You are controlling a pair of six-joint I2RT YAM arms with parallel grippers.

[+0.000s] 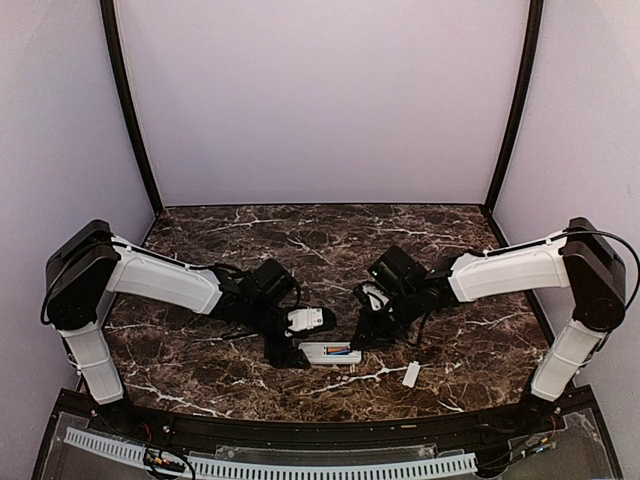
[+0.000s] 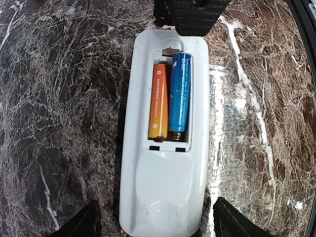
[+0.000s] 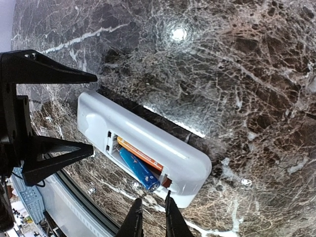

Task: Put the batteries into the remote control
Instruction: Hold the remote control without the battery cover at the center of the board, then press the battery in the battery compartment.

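The remote control [image 1: 330, 352] is lying bay-up on the marble table [image 1: 300, 240], near its front edge and between my two grippers. My left gripper [image 2: 157, 203] is hovering over one end, its fingers spread wide on either side of the body and clamping nothing. My right gripper [image 3: 154, 200] is pointing at the opposite end, fingers drawn nearly together with nothing between them. A white cover [image 1: 411, 374] is lying just to the right. The orange battery [image 2: 159, 101] and blue battery [image 2: 179, 94] are sitting side by side in the bay.
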